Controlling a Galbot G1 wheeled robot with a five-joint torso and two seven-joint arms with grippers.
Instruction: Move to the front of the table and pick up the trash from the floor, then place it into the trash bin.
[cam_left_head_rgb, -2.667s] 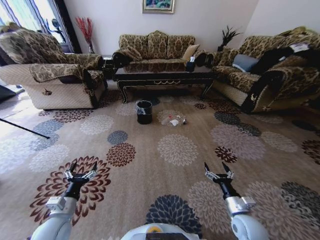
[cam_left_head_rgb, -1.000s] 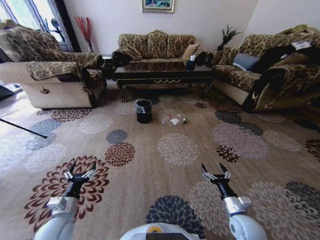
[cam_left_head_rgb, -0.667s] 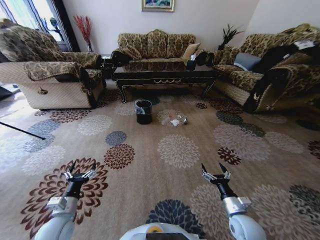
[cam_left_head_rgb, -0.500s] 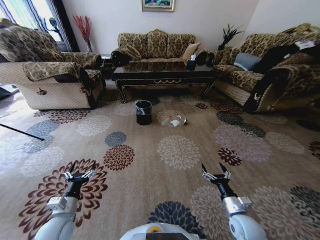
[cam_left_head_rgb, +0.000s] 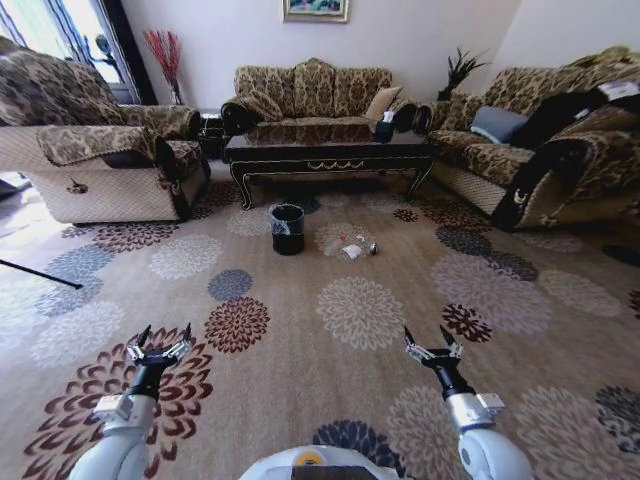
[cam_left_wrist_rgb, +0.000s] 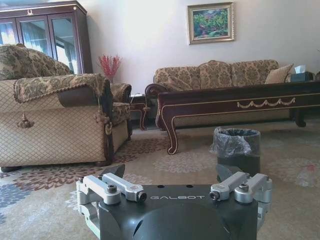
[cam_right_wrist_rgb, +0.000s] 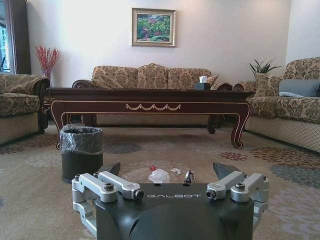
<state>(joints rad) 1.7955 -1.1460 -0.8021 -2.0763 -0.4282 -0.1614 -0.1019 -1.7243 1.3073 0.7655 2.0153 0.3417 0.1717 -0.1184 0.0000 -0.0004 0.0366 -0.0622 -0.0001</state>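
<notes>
While the base has rolled slightly nearer, the small litter cluster of clear red-capped bottle and white paper scraps (cam_left_head_rgb: 349, 245) lies on the carpet beside the black lined cylindrical bin (cam_left_head_rgb: 287, 228), before the glossy near-black tabletop (cam_left_head_rgb: 325, 146). Left pincer (cam_left_head_rgb: 160, 347) and right pincer (cam_left_head_rgb: 431, 346) hover apart, empty; approach remains incomplete.

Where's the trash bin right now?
In the head view, the small black cylindrical lined trash bin stands on the carpet before the dark table, just left of the litter cluster.
</notes>
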